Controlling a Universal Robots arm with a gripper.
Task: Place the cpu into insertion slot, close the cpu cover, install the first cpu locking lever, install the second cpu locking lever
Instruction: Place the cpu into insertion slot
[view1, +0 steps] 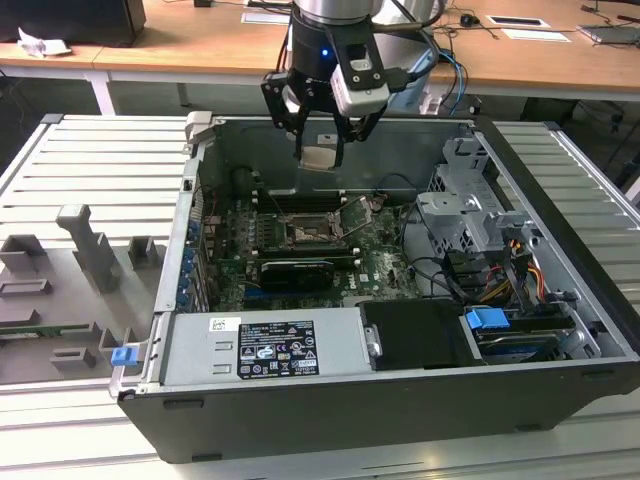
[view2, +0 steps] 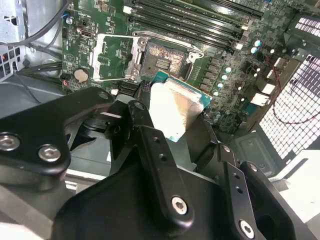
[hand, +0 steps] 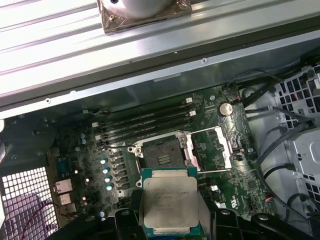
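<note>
I have the gripper (view1: 320, 150) pinching the cpu (view1: 318, 157) by two opposite edges, its fingers closed only to the chip's width. The chip hangs above the open computer case (view1: 560, 200), well clear of the green board (view1: 232, 250). In the first wrist view the insertion slot (hand: 162, 155) lies bare beside the memory slots (hand: 145, 122) — the cpu cover (hand: 212, 147) is flipped open at its edge.

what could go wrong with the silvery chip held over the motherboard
1. The pale silvery square cpu hangs in the black gripper high over the green board, apart from the dark square insertion slot; lowered misaligned, it might damage the contacts.
2. The silvery frame-shaped cpu cover stands open beside the slot; the gripper might clip it.
</note>
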